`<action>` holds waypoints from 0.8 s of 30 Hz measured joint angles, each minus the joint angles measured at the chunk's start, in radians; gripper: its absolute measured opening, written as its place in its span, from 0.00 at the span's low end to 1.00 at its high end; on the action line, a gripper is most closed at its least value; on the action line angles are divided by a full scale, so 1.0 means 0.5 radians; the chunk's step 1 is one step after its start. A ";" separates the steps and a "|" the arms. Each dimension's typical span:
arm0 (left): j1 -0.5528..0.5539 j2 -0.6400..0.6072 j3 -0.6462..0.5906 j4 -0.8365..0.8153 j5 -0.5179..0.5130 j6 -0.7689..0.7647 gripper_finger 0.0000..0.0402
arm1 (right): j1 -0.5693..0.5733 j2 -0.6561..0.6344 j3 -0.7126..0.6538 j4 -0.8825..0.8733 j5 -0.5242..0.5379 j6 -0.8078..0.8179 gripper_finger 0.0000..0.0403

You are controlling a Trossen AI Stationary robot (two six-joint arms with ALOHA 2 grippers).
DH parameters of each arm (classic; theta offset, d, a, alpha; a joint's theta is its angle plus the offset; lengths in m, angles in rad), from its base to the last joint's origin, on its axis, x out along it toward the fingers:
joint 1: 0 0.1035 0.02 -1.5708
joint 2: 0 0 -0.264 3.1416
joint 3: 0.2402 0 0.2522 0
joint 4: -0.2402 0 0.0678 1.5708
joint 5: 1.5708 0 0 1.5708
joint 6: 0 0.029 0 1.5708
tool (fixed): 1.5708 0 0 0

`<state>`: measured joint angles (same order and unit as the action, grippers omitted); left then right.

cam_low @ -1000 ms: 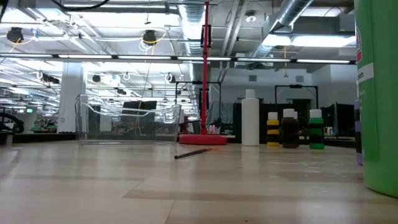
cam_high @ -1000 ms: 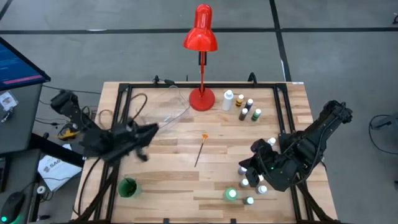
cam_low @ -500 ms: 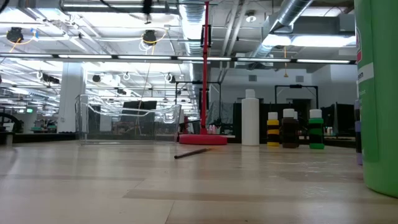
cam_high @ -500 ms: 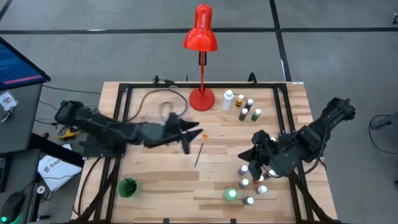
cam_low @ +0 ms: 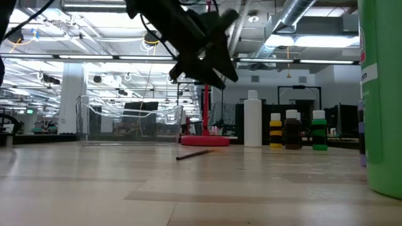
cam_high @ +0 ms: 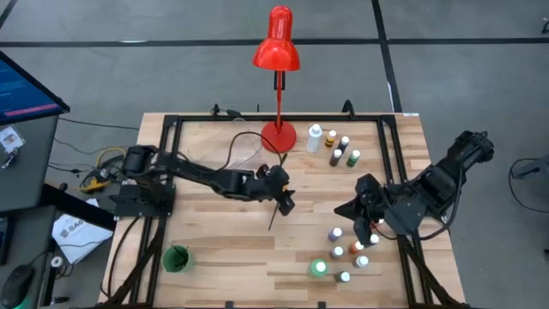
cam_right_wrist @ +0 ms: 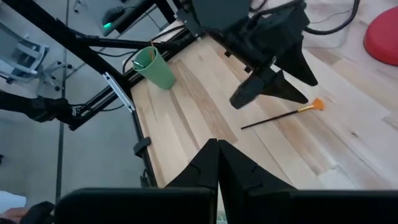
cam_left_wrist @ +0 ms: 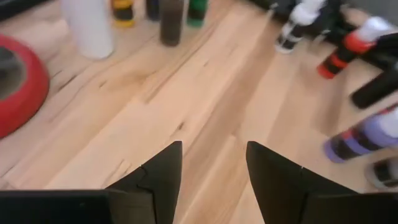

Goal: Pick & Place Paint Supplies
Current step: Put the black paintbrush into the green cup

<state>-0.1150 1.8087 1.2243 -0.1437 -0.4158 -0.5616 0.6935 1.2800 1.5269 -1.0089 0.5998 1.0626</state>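
Wood-slat table [cam_high: 223,249], high view: left gripper [cam_high: 283,196] is stretched out over the brush [cam_high: 276,209] at centre, lamp base [cam_high: 278,136] at 12, bottles [cam_high: 346,255] at 4. Low view: brush [cam_low: 193,154] is seen flat, gripper above. Left wrist: jaws parted, nothing held. Right wrist: right gripper [cam_right_wrist: 217,151] is shut, empty, parked near 3. Descent should be centred across the handle w/ jaws straddling it.

red lamp [cam_high: 276,51], green cup [cam_high: 177,258], orange-tipped dark brush [cam_right_wrist: 281,116]
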 joint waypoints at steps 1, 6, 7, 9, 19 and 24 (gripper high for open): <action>0.007 0.025 0.017 -0.021 -0.008 -0.044 0.43 | 0.000 0.000 0.000 -0.011 -0.001 0.000 0.00; 0.073 0.170 0.027 -0.052 0.036 -0.208 0.43 | 0.000 0.000 0.000 -0.014 -0.001 -0.031 0.00; 0.087 0.195 0.027 -0.045 0.048 -0.211 0.43 | 0.000 0.000 0.000 -0.014 -0.001 -0.032 0.00; 0.109 0.238 0.027 -0.048 0.037 -0.217 0.43 | 0.000 0.000 0.000 -0.014 -0.001 -0.037 0.00; 0.144 0.330 0.027 -0.183 -0.054 -0.280 0.43 | 0.001 0.000 0.000 -0.016 -0.002 -0.053 0.00; 0.141 0.330 0.026 -0.220 -0.079 -0.324 0.43 | 0.000 0.000 -0.001 -0.022 -0.014 -0.053 0.00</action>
<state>-0.0447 1.9736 1.2373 -0.2537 -0.4553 -0.7235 0.6935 1.2800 1.5265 -1.0200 0.5929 1.0363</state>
